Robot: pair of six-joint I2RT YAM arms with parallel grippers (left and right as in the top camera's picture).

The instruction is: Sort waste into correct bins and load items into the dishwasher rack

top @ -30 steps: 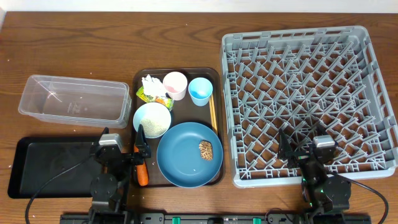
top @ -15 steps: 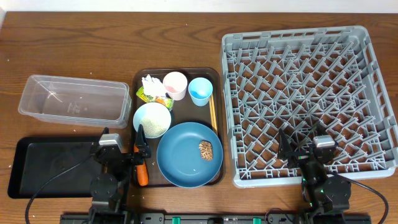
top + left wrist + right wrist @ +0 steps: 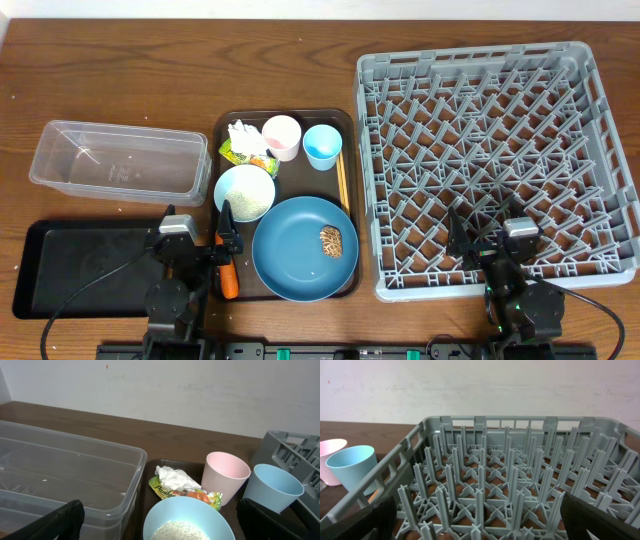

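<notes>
On the brown serving tray [image 3: 349,120] lie the blue plate [image 3: 295,260] with the brown food lump [image 3: 331,240], the light-blue bowl [image 3: 244,192] of rice [image 3: 186,531], the pink cup [image 3: 282,137], the light-blue cup [image 3: 323,146], the yellow-green wrapper with tissue [image 3: 243,143], the chopsticks [image 3: 342,182] and the carrot [image 3: 229,278]. The clear tub [image 3: 115,160] and the black tray [image 3: 70,268] are at the left. The grey rack [image 3: 500,165] is empty. My left gripper [image 3: 195,240] is open and empty at the serving tray's front left, facing the bowl [image 3: 165,525]. My right gripper [image 3: 490,240] is open over the rack's front edge [image 3: 487,520].
The left wrist view shows the tub wall [image 3: 75,475], the wrapper [image 3: 180,487], the pink cup [image 3: 224,475] and the light-blue cup [image 3: 272,487]. The right wrist view shows rack pegs [image 3: 485,465] and both cups at the left edge [image 3: 350,467].
</notes>
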